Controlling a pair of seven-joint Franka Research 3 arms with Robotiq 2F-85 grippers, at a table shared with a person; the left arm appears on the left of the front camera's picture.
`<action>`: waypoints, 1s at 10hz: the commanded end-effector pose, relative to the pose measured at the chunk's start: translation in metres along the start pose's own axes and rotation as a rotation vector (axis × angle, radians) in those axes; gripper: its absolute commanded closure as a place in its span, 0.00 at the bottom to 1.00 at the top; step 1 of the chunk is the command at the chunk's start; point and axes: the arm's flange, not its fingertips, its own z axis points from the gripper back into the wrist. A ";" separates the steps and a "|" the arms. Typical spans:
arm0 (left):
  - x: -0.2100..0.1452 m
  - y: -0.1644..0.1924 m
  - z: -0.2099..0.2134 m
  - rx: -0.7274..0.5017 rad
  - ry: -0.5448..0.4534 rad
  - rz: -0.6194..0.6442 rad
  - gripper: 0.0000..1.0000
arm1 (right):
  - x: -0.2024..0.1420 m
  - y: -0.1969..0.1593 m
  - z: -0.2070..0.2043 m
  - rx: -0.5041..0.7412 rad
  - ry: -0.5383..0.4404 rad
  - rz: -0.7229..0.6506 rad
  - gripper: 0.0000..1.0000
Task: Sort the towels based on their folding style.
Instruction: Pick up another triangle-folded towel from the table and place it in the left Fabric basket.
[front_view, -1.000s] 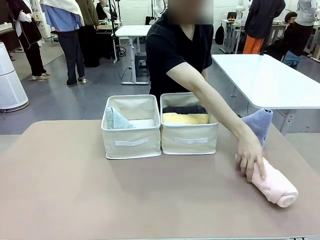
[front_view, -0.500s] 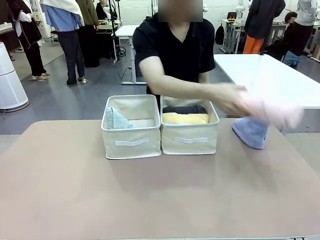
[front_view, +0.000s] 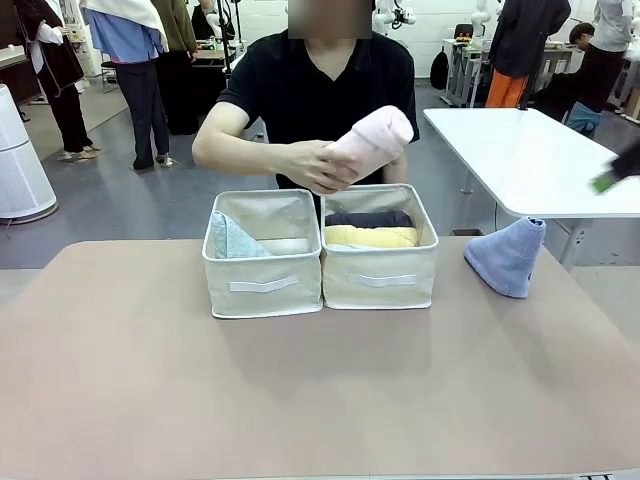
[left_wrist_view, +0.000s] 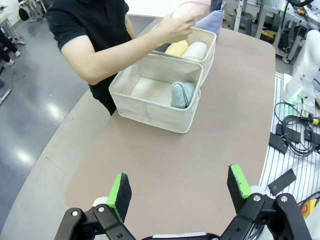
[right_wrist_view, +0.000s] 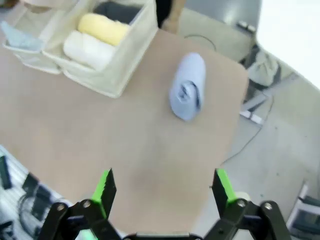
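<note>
Left gripper (left_wrist_view: 179, 187) released, empty, above bare table (left_wrist_view: 200, 150). Right gripper (right_wrist_view: 164, 187) likewise spread.
Periwinkle cone (right_wrist_view: 187, 92) ahead of right gripper, apart, unsorted: likely next pick.
Ahead of left gripper, left bin (left_wrist_view: 150, 107) holds teal cone (left_wrist_view: 181, 95).
Beyond, person's hand (front_view: 318, 165) holds pink roll (front_view: 372, 140) above right bin (front_view: 380, 280), apparently to join yellow roll (left_wrist_view: 177, 48).
Dark grey roll (front_view: 368, 217) mostly hidden.

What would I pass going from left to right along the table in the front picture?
Left bin with the light teal towel inside → right bin with the pale yellow towel and dark grey towel inside → periwinkle blue cone towel, standing by itself.
</note>
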 end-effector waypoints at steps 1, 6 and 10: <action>-0.001 -0.001 0.001 -0.003 0.007 -0.010 0.00 | 0.072 -0.002 -0.083 -0.037 -0.011 -0.087 0.00; -0.001 -0.001 0.001 -0.003 0.007 -0.010 0.00 | 0.108 -0.002 -0.174 -0.130 0.141 -0.159 0.00; -0.001 -0.001 0.001 -0.003 0.007 -0.010 0.00 | 0.110 -0.013 -0.157 -0.146 0.269 -0.201 0.00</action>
